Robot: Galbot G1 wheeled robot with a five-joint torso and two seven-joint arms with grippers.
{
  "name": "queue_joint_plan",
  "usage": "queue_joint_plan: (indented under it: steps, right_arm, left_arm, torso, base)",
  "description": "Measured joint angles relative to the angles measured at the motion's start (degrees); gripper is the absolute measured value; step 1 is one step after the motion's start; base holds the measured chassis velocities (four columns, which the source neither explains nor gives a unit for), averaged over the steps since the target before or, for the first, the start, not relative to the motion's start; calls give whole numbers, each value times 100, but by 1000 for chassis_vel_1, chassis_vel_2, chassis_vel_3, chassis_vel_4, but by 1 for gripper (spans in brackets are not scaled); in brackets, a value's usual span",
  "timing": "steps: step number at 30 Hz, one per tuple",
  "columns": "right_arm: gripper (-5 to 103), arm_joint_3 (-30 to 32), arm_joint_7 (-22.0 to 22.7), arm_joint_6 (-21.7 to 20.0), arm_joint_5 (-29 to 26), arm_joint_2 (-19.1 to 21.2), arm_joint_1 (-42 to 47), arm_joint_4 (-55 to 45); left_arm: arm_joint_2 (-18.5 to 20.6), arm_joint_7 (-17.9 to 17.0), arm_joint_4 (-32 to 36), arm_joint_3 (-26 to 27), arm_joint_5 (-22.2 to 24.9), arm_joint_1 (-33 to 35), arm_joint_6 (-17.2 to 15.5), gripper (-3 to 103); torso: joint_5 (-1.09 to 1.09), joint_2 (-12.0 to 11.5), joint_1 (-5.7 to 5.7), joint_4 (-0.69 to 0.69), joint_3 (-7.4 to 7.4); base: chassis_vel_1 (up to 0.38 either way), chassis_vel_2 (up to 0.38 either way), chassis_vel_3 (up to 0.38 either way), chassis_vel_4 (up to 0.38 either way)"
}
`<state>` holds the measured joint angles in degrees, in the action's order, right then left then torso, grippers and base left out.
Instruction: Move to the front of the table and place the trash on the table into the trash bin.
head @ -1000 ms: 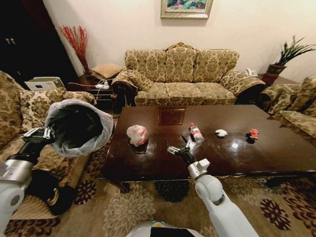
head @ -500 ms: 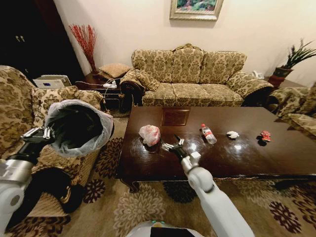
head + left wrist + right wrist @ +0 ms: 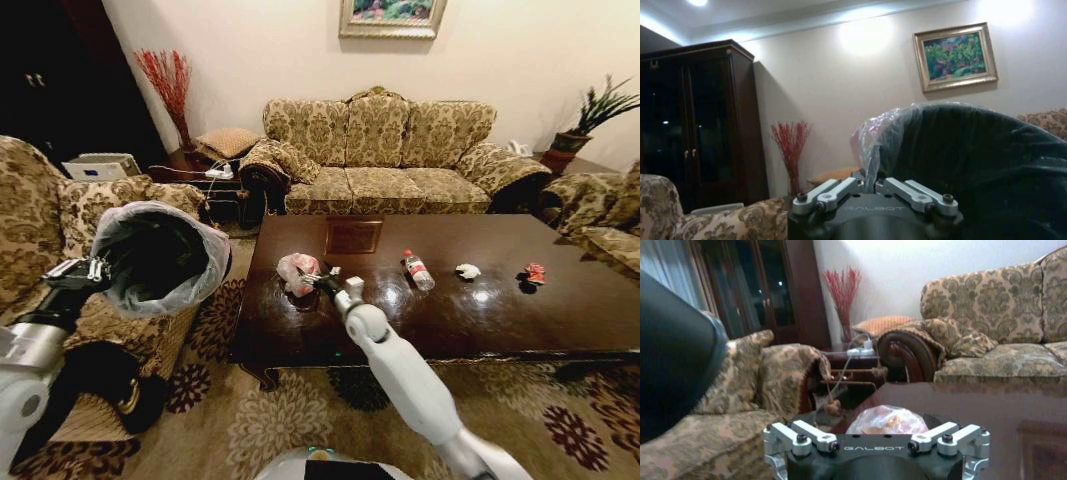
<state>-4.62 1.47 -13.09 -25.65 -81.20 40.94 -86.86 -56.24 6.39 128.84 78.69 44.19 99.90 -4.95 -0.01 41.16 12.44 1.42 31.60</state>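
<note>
At the near left part of the dark wooden bench [image 3: 560, 320], the right gripper [image 3: 316, 279] spreads its fingers around the white-and-pink plastic bag bundle [image 3: 297, 270] to grasp it, while the left gripper [image 3: 88, 269] clamps the lined trash bin's [image 3: 160, 255] rim, holding it tilted mouth-first toward the bench to receive trash.

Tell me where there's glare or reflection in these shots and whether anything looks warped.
Head view: ceiling light glints off the glossy table near the bottle, and room edges bow from a wide lens. Left wrist view: bright wash on the wall beside the painting, with the trash bin dark beneath. Right wrist view: the tabletop mirrors the sofa; the plastic bag bundle looks soft.
</note>
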Motion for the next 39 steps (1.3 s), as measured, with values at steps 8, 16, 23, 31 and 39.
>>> queue_joint_plan:
  steps: [8, 16, 23, 31, 39]
  right_arm:
    - [100, -16, 187, 14, 422, -573, -387, 974]
    - [100, 37, 377, -111, 731, -560, -294, 966]
    - [99, 70, 581, -469, 647, -515, -167, 943]
    - [69, 84, 544, -474, 498, -488, -182, 1033]
    - [41, 107, 541, -440, 406, -387, -94, 869]
  left_arm:
    - [0, 0, 0, 1, 0, 0, 0, 3]
    - [0, 1, 1, 1, 0, 0, 0, 3]
    - [0, 1, 1, 1, 0, 0, 0, 3]
    - [0, 0, 1, 1, 0, 0, 0, 3]
    - [0, 0, 0, 1, 0, 0, 0, 3]
  torso:
    - [0, 0, 0, 0, 0]
    - [1, 0, 0, 0, 0]
    - [3, 1, -1, 0, -1]
    - [2, 1, -1, -1, -1]
    - [2, 0, -1, 0, 0]
  base:
    - [0, 0, 0, 0]
    - [0, 0, 0, 0]
    - [0, 0, 0, 0]
    - [0, 0, 0, 0]
    - [0, 0, 0, 0]
